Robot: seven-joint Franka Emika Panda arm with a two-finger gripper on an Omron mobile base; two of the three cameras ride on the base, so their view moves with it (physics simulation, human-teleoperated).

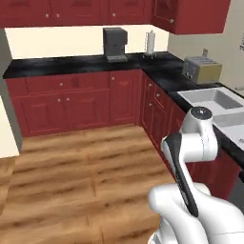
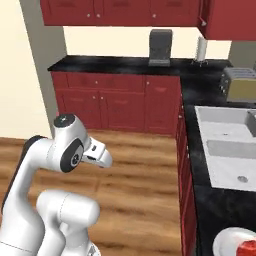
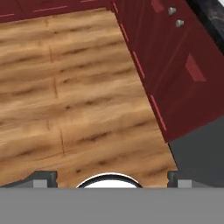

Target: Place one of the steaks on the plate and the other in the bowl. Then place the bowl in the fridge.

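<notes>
Wood floor (image 1: 86, 167) beneath red cabinets (image 1: 71, 102) (black countertop (image 1: 62, 64))

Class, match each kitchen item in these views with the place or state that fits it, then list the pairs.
Items:
1. coffee machine
2. toaster
3. steak
4. fingers

Places or states:
A. on the white plate
B. spread wide over the wooden floor
C. on the back counter beside the paper towel roll
D. on the counter behind the sink

Pairs: 1-C, 2-D, 3-A, 4-B
</notes>
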